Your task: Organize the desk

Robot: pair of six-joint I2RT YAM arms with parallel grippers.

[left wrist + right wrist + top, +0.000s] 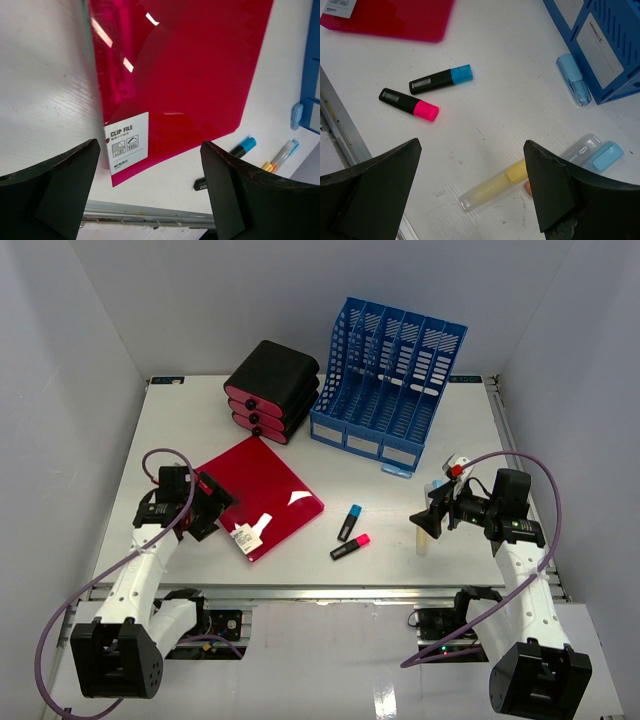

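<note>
The white desk (180, 425) holds a red clip file (262, 495) at the left. A black highlighter with a blue cap (350, 522) and one with a pink cap (351, 547) lie in the middle. A pale yellow marker (495, 190) and a light blue marker (592, 152) lie at the right. My left gripper (215, 505) is open and empty over the file's near left corner (125, 165). My right gripper (428, 520) is open and empty, hovering above the yellow marker, whose right end is hidden behind a finger (550, 190).
A blue slotted file rack (388, 385) stands at the back right, with a small light blue item (574, 86) in front of it. A stack of black and pink drawers (272, 390) sits at the back centre. The metal front rail (330, 590) borders the near edge.
</note>
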